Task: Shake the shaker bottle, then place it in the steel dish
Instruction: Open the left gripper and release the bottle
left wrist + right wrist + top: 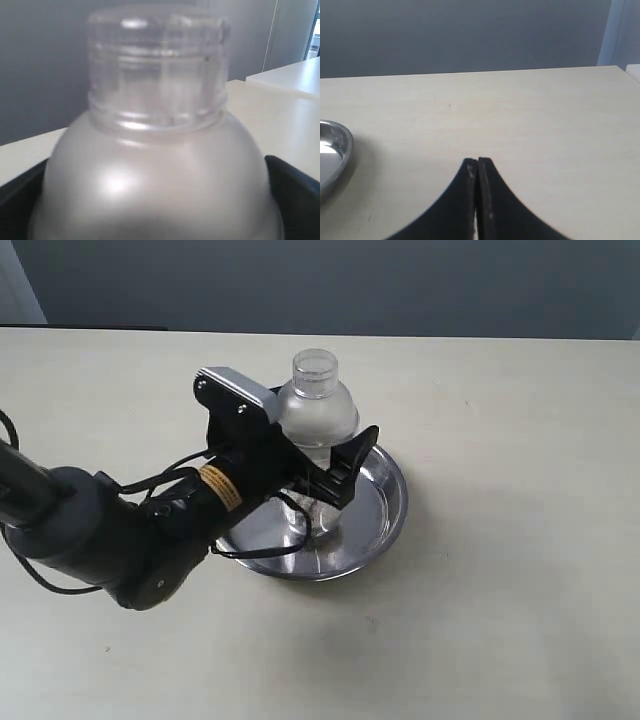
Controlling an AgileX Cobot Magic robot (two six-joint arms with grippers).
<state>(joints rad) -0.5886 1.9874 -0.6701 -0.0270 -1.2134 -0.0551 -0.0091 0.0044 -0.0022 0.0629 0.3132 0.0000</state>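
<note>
The shaker bottle (318, 410), frosted with a clear cap, stands upright with its lower end down inside the steel dish (388, 502). Whether its base touches the dish floor I cannot tell. My left gripper (322, 458) is open around the bottle's body, one black finger showing on each side. In the left wrist view the shaker bottle (155, 165) fills the frame between the fingers (295, 195). My right gripper (477, 161) is shut on nothing above bare table, with the steel dish's rim (342, 150) off to one side. It is out of the exterior view.
The pale table (500, 620) spreads around the dish on all sides. My left arm (110, 530) and its cables lie across the table on the dish's left. A grey wall (400, 280) runs behind the far edge.
</note>
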